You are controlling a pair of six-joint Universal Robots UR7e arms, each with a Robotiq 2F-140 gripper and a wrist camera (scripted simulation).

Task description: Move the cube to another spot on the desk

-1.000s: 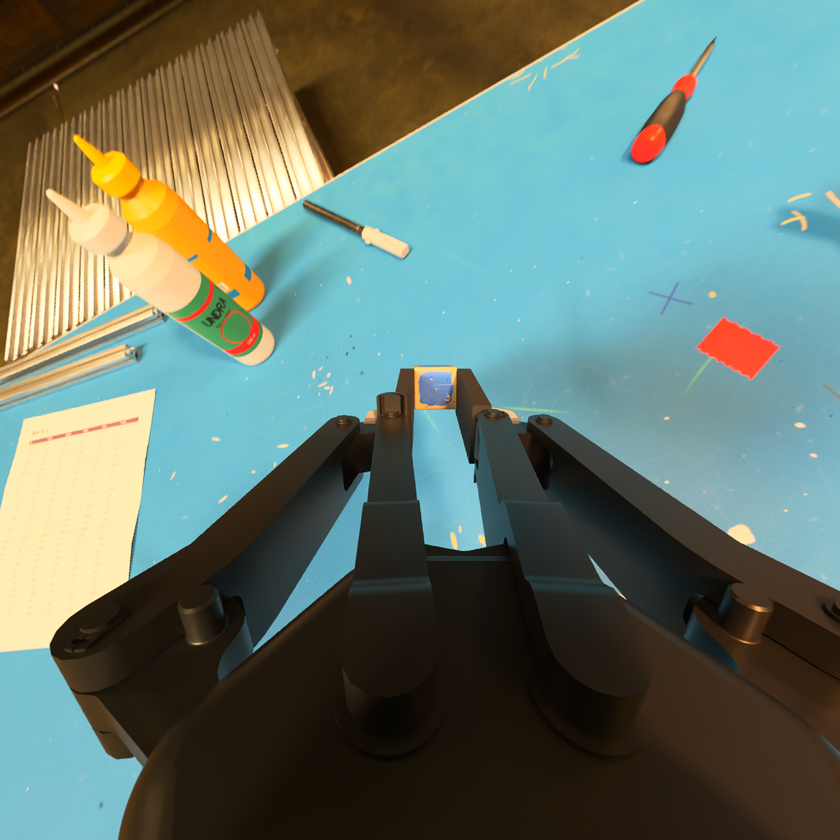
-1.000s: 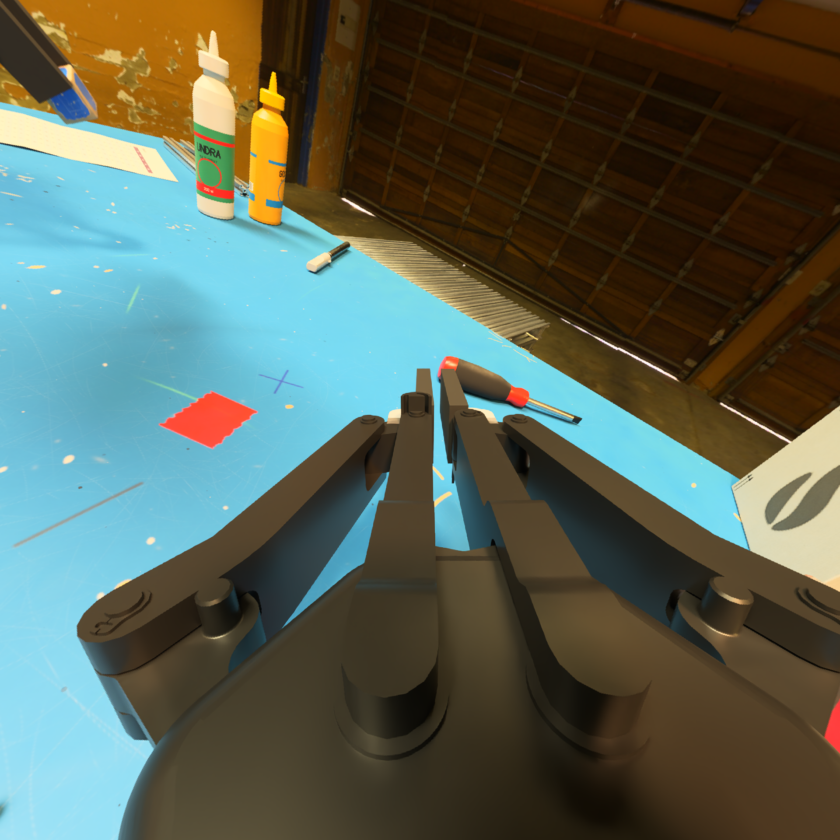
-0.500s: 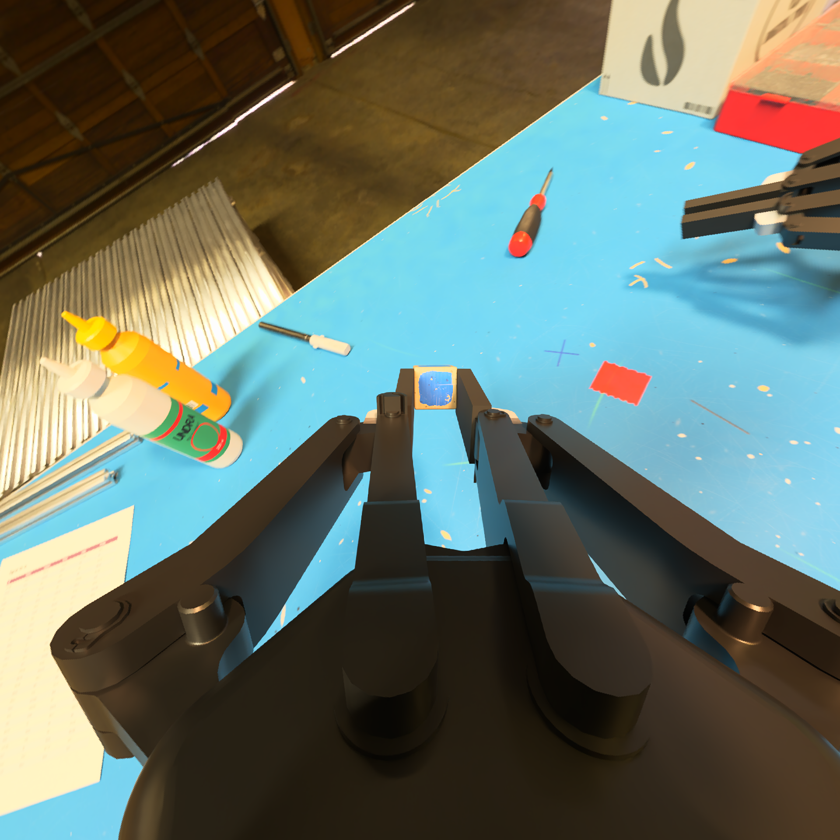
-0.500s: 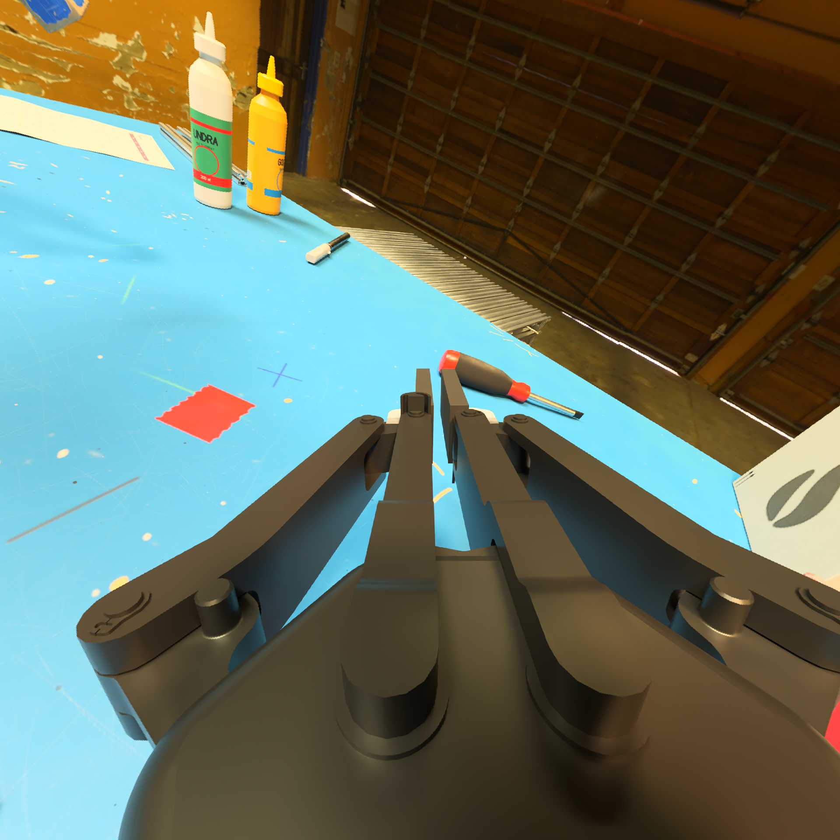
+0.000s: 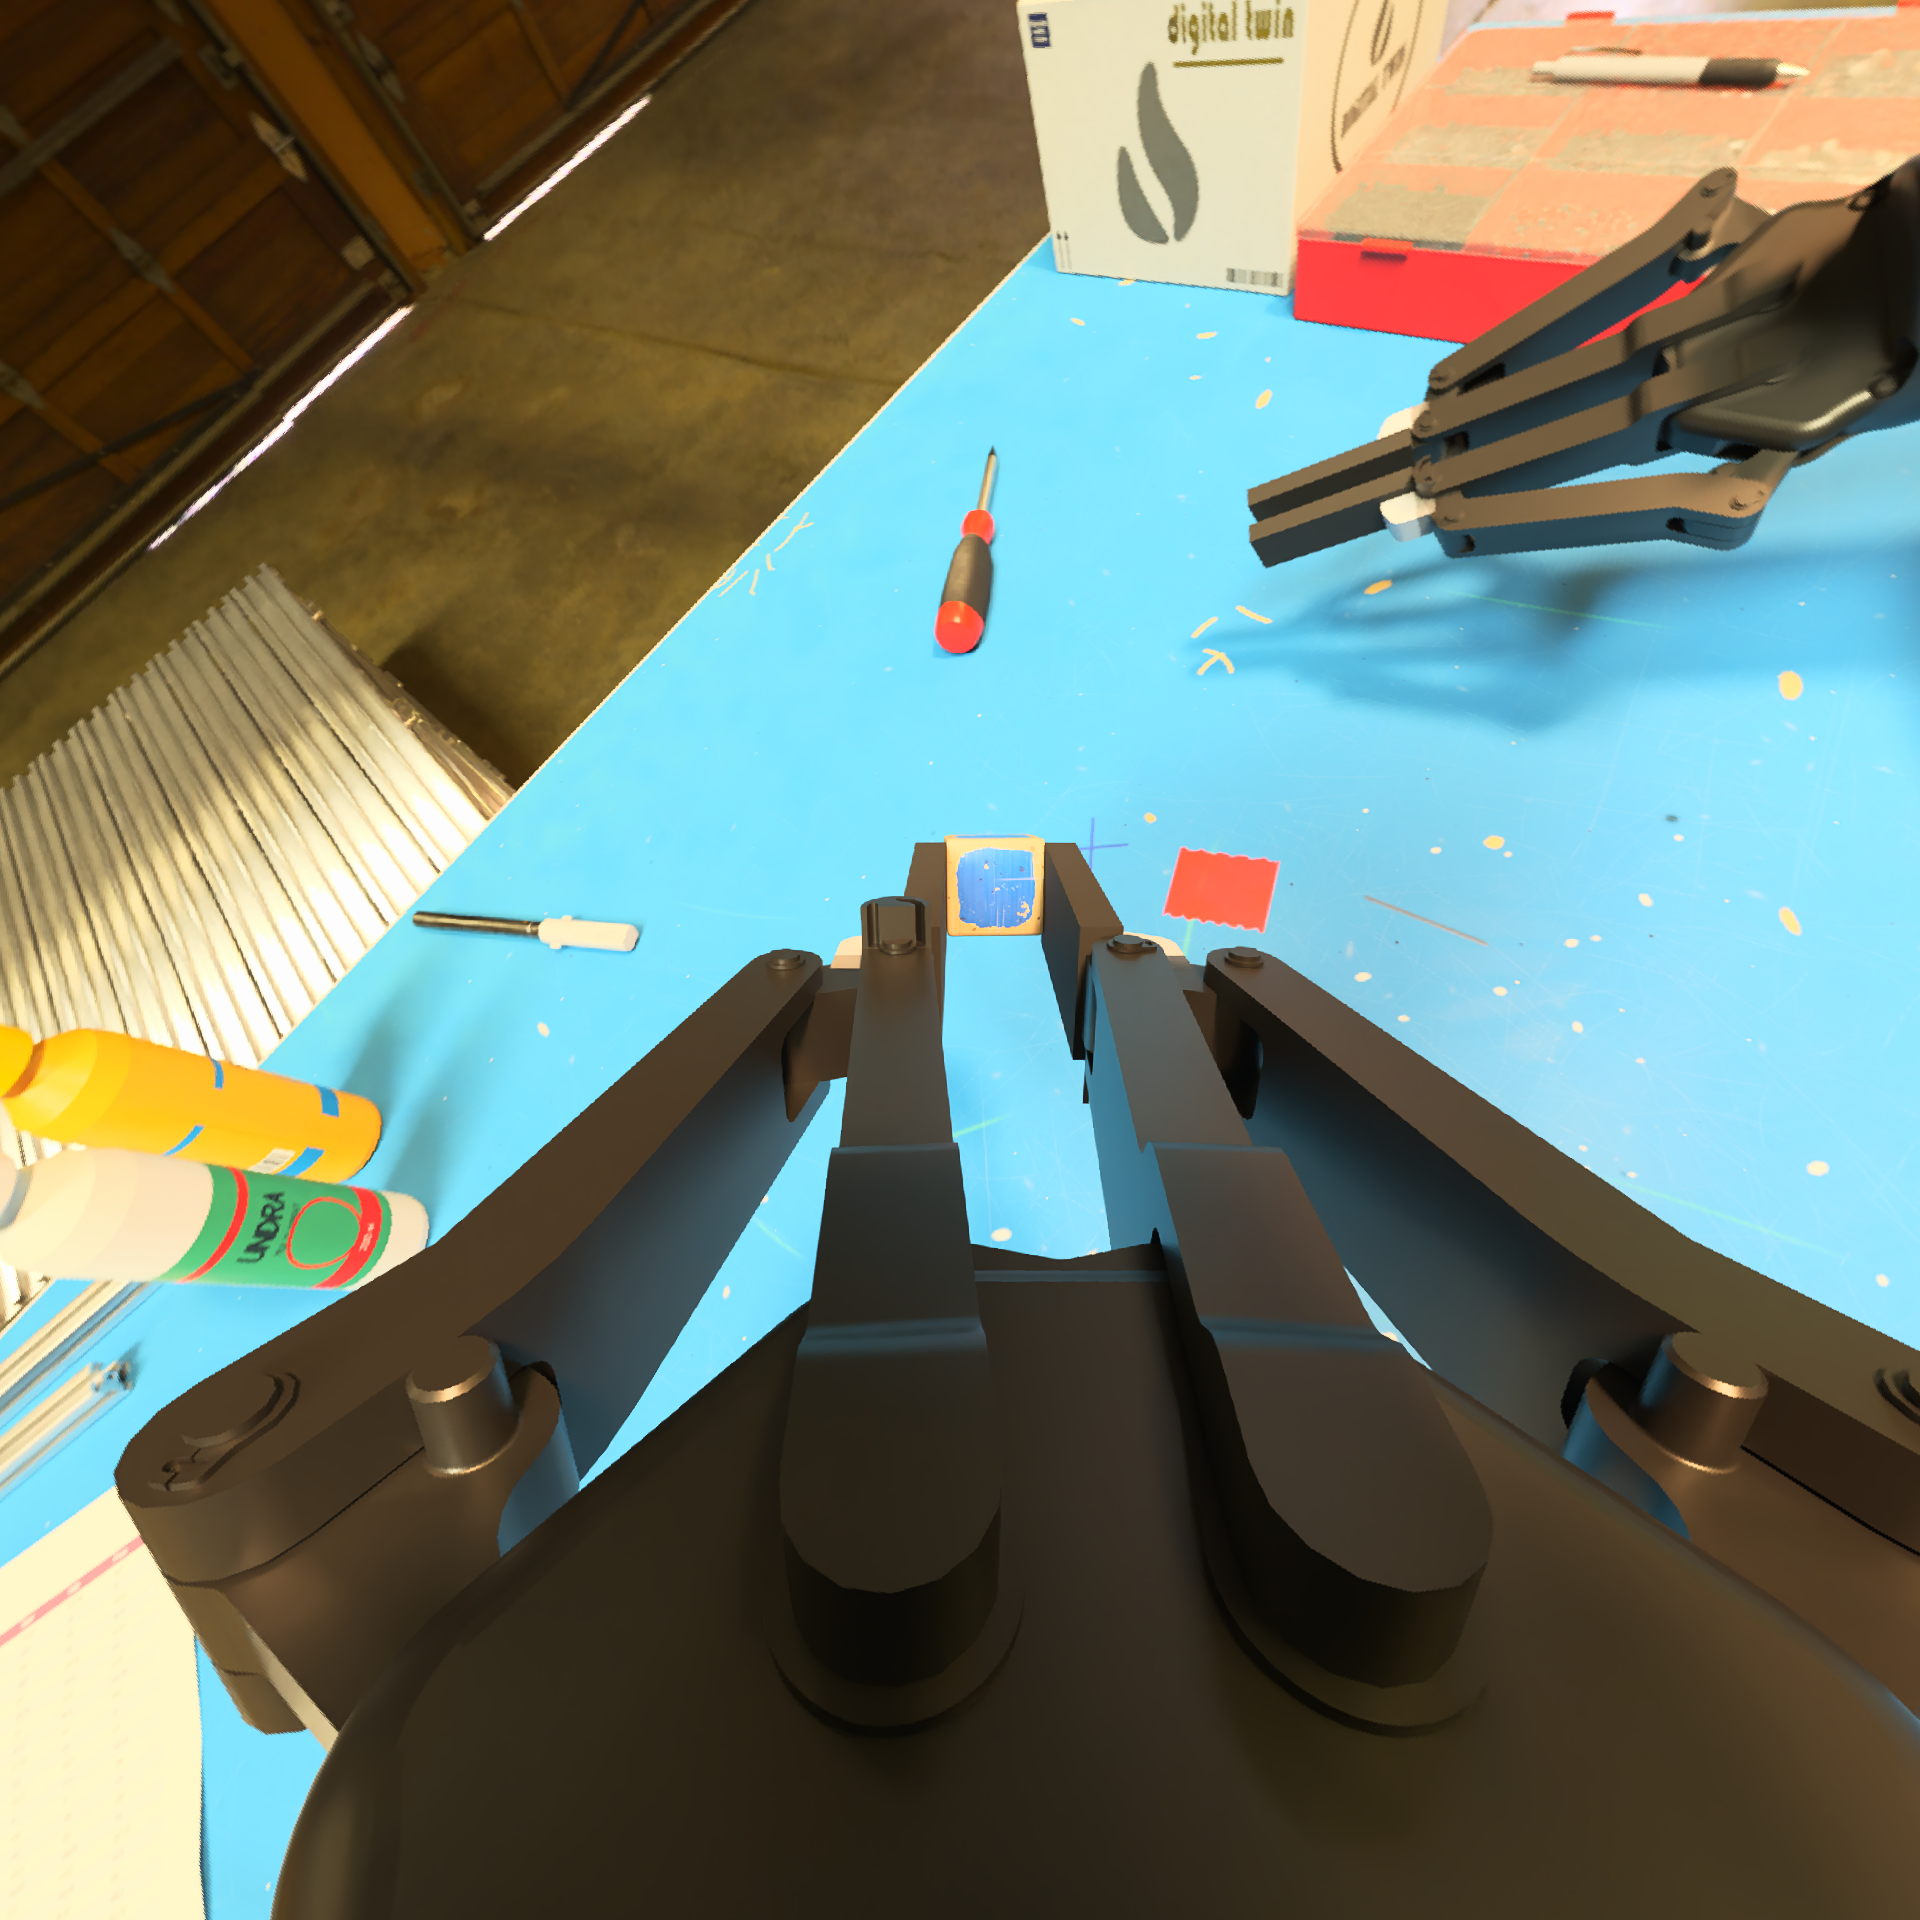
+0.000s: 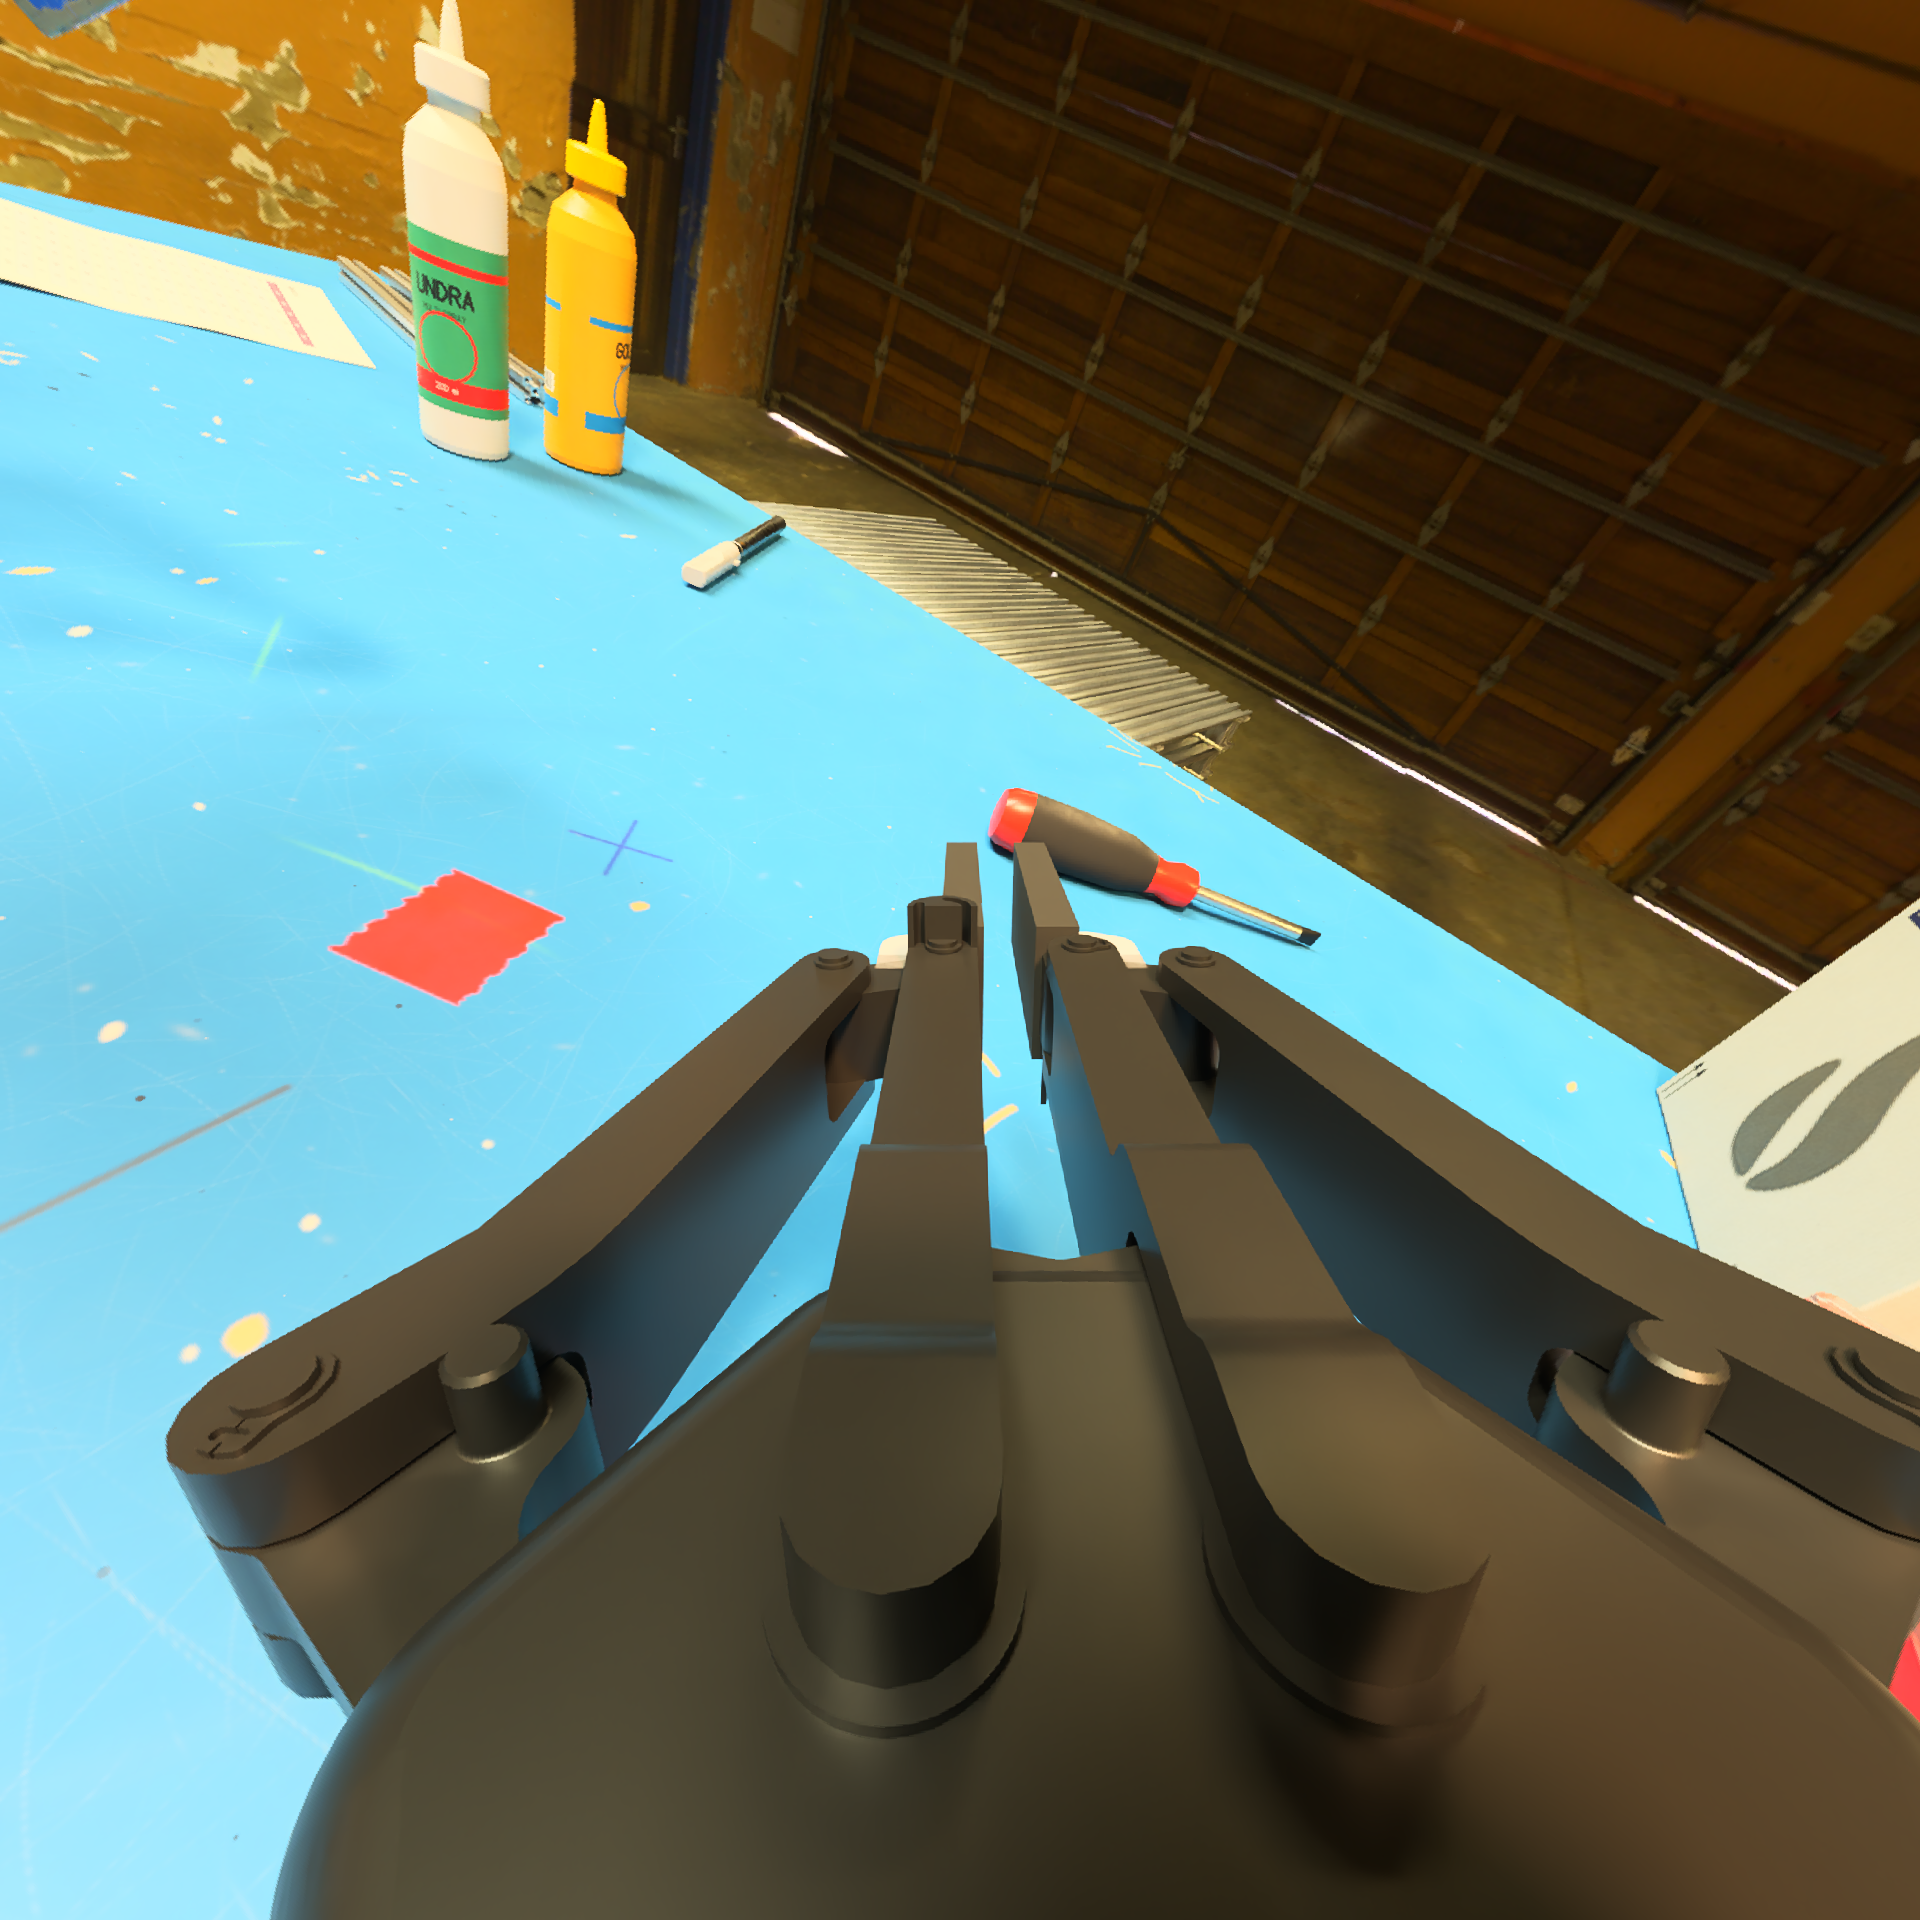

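Observation:
A small cube [image 5: 994,885] with a worn blue face and tan edges sits between the fingertips of my left gripper [image 5: 994,883], which is shut on it and holds it well above the blue desk [image 5: 1455,1039]. In the right wrist view only a blue corner of the cube [image 6: 62,12] shows at the top left edge. My right gripper [image 6: 995,883] is shut and empty, low over the desk, near a screwdriver [image 6: 1112,854]. It also shows at the right in the left wrist view [image 5: 1273,520].
A red patch [image 5: 1221,888] and a small cross [image 6: 620,847] mark the desk. A white bottle [image 6: 457,270] and an orange bottle [image 6: 589,301] stand at the far edge, a marker [image 6: 727,556] near them. A white box [image 5: 1164,145] and a red case [image 5: 1558,187] stand at one end. A paper sheet [image 6: 156,281] lies by the bottles.
My left gripper has risen and swung toward the right arm, the cube still in it. The right gripper has hardly moved.

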